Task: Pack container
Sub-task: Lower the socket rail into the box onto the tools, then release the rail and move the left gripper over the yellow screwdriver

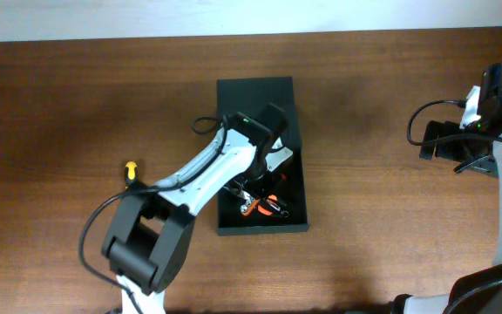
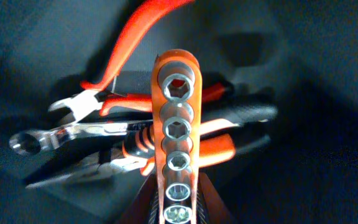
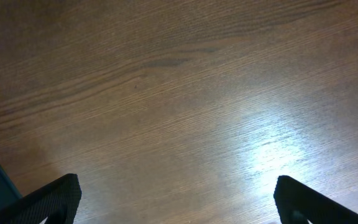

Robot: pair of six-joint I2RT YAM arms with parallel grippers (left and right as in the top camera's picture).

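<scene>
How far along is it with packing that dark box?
Done: orange-handled pliers, cutters and a wrench lie in the container. In hand: the left pincer holds an orange socket rail over them. Left: a yellow-handled tool lies out on the table.

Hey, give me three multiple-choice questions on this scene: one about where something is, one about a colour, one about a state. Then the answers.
1. Where does the yellow-handled tool lie?
A. on the table, left of the container
B. inside the container
C. on the container's lid

2. What colour is the socket rail?
A. blue
B. orange
C. white

3. How does the right gripper stand?
A. shut on a wrench
B. shut on nothing
C. open over bare wood

Answers:
1 A: the overhead view shows it on the wood, apart from the container.
2 B: the left wrist view shows the rail orange, with metal sockets along it.
3 C: its fingers stand wide apart with only table between them.
</scene>
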